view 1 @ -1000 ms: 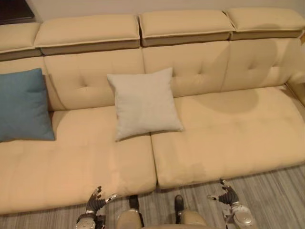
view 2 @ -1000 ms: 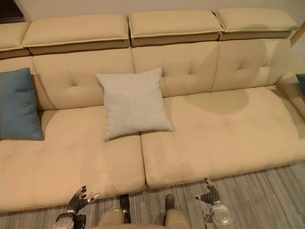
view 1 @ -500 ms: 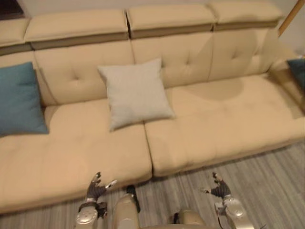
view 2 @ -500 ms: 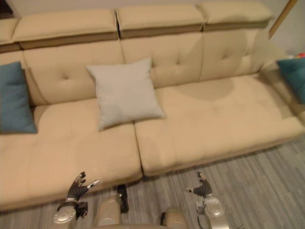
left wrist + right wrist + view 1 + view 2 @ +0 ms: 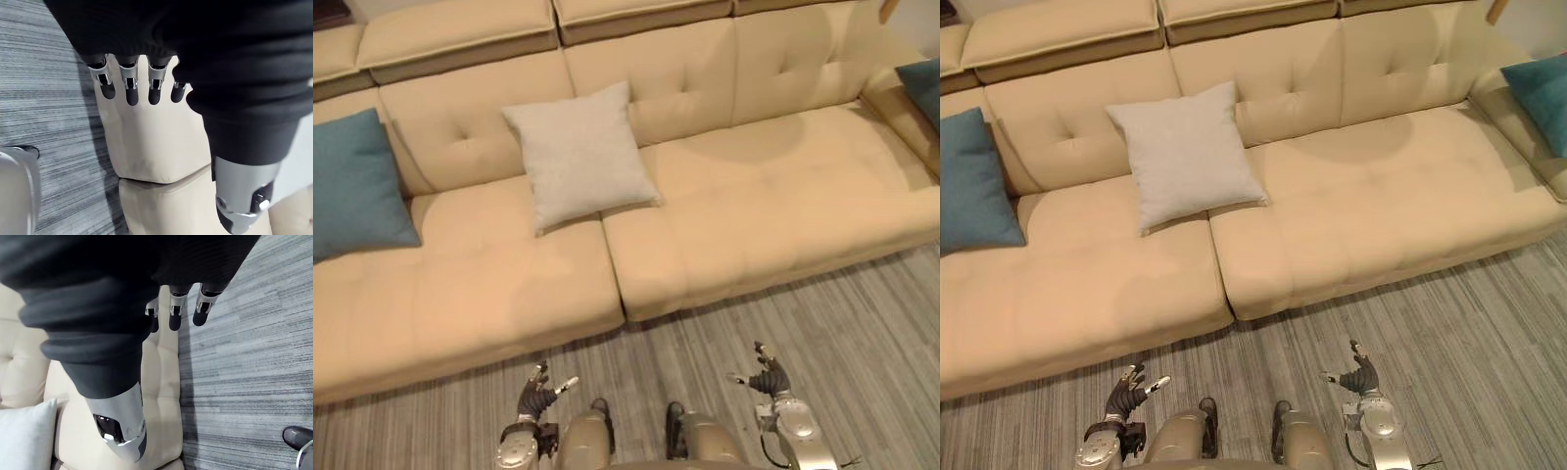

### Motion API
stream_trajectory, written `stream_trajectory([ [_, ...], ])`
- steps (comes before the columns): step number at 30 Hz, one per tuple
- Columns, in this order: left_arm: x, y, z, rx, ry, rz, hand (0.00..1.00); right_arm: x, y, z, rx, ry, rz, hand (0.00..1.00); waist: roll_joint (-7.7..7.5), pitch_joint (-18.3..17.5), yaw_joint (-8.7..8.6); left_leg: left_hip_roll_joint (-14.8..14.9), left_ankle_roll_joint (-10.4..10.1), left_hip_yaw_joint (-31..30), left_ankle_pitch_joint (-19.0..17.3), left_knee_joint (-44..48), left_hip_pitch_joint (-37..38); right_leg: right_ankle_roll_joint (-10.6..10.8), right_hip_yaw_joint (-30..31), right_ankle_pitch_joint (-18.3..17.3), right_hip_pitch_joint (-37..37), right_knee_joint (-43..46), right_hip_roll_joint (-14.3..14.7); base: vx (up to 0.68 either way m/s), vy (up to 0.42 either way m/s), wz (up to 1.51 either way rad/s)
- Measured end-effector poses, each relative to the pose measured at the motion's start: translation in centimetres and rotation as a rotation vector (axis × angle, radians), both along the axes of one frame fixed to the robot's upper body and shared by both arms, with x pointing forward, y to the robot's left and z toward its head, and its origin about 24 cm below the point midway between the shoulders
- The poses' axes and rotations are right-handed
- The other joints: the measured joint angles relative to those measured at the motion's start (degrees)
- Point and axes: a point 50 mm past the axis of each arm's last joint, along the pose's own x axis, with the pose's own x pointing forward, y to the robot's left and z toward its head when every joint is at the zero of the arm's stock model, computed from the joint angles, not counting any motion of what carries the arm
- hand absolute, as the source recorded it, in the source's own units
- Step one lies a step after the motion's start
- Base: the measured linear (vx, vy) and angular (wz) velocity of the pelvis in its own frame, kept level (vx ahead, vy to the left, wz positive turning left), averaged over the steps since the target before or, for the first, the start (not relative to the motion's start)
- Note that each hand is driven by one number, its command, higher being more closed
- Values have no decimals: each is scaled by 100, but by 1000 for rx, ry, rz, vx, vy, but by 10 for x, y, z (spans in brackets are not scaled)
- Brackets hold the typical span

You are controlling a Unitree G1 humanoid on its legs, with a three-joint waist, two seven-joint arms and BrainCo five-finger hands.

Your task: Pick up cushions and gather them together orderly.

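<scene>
— Where are your cushions?
— On the sofa (image 5: pixel 754 215): blue cushion (image 5: pixel 357 186) left edge, pale cushion (image 5: pixel 578 152) upper centre, teal cushion (image 5: pixel 1540 93) upper right.
— Your hands?
— Left hand (image 5: pixel 540 394) and right hand (image 5: pixel 766 377), bottom, fingers loosely spread, empty, well apart from the cushions.

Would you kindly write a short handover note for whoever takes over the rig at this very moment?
Left hand: open, empty, low over the floor in front of the sofa.
Right hand: open, empty, also over the floor.
Cushions: left blue cushion at the sofa's left end; light grey cushion leaning on the backrest near the middle; right blue cushion at the right end.
Done: nothing gathered; all three lie apart.
Left: pick each up and set them together neatly in one spot.
</scene>
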Motion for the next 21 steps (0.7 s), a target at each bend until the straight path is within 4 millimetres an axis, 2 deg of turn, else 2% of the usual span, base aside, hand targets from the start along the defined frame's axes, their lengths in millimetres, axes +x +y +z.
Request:
stream_trajectory([
  [2, 3, 0, 1, 1, -6, -3, 0, 1, 2, 1, 5, -8, -3, 0, -1, -1, -67, 9, 28, 168, -1, 28, 24, 62, 153, 108, -9, -114, 8, -19, 125, -44],
  [6, 9, -2, 4, 2, -25, -13, 0, 2, 7, 0, 20, -14, -13, 0, 7, 1, -72, 184, 180, 993, -68, 49, 262, 347, 706, 542, -94, -490, 179, -53, 106, -111],
  [7, 8, -1, 4, 5, -25, -12, 0, 4, 11, 0, 34, -19, -16, 0, -7, 3, -73, 334, 250, 1442, -116, 40, 342, 258, 380, 565, -143, -655, 79, -140, 103, -175],
  [8, 11, 0, 5, 10, -30, -17, 0, 8, 12, 1, 39, -29, -18, 0, -16, 17, -97, 417, 299, 1876, -205, 17, 485, 142, -376, 526, -231, -641, -230, -133, 103, -173],
  [9, 12, -1, 5, 8, -33, -22, 0, 8, 12, 0, 46, -24, -22, 0, -23, 20, -112, 475, 279, 2155, -234, 12, 593, 76, -904, 520, -243, -620, -442, -92, 82, -176],
  [11, 10, 3, 5, 19, -25, -24, 0, 13, 13, -3, 59, -11, -25, 0, 3, 19, -165, 740, 134, 3046, -442, 60, 1012, -262, -2530, 549, -113, -547, -971, 29, -1, -208],
  [13, 9, 5, 5, 26, -18, -23, 0, 18, 13, -4, 59, -2, -22, 0, 20, 19, -165, 864, -10, 3662, -527, 67, 1327, -428, -3452, 621, -6, -531, -1152, 121, -101, -236],
  [14, 9, 7, 5, 30, -15, -20, 0, 22, 12, -4, 56, 0, -19, 0, 4, 9, -123, 874, -60, 3883, -498, 56, 1508, -533, -3674, 746, -26, -472, -1168, 157, -155, -234],
  [15, 11, 7, 5, 29, -18, -22, 0, 22, 11, -4, 51, 4, -19, 0, 7, 11, -114, 889, -68, 3959, -494, 61, 1585, -479, -3643, 768, -65, -451, -1142, 170, -192, -214],
  [16, 16, 5, 6, 27, -26, -26, 0, 22, 6, -4, 37, 10, -19, 0, 56, 8, -166, 955, -72, 4026, -496, 145, 1682, -408, -3349, 789, -154, -448, -955, 240, -246, -176],
  [17, 23, 3, 8, 21, -43, -30, 0, 20, 0, -3, 18, 13, -20, 0, 170, -4, -246, 1150, -95, 3984, -483, 456, 1788, -385, -3007, 792, -156, -487, -678, 254, -238, -181],
  [18, 26, 1, 9, 18, -49, -32, 0, 19, -3, -3, 11, 16, -20, 0, 217, -20, -264, 1340, -170, 3937, -432, 846, 1815, -400, -2801, 758, -149, -486, -509, 288, -202, -160],
  [19, 27, 0, 9, 12, -52, -32, 0, 19, -4, -3, 6, 17, -21, 0, 279, -19, -249, 1546, -132, 3758, -360, 1308, 1749, -435, -2620, 724, -110, -490, -354, 206, -116, -144],
  [20, 28, -3, 9, 5, -53, -34, 0, 18, -5, -3, 4, 18, -21, 0, 354, 11, -229, 1764, 250, 3321, -131, 1974, 1614, -467, -2377, 662, -5, -525, -147, 320, -71, -194],
  [21, 25, -7, 5, -1, -33, -47, 0, 18, -3, -4, 5, 21, -18, 0, 399, 39, -210, 1788, 688, 1987, 444, 3145, 1042, -557, -1815, 596, 255, -708, 77, 267, 11, -180],
])
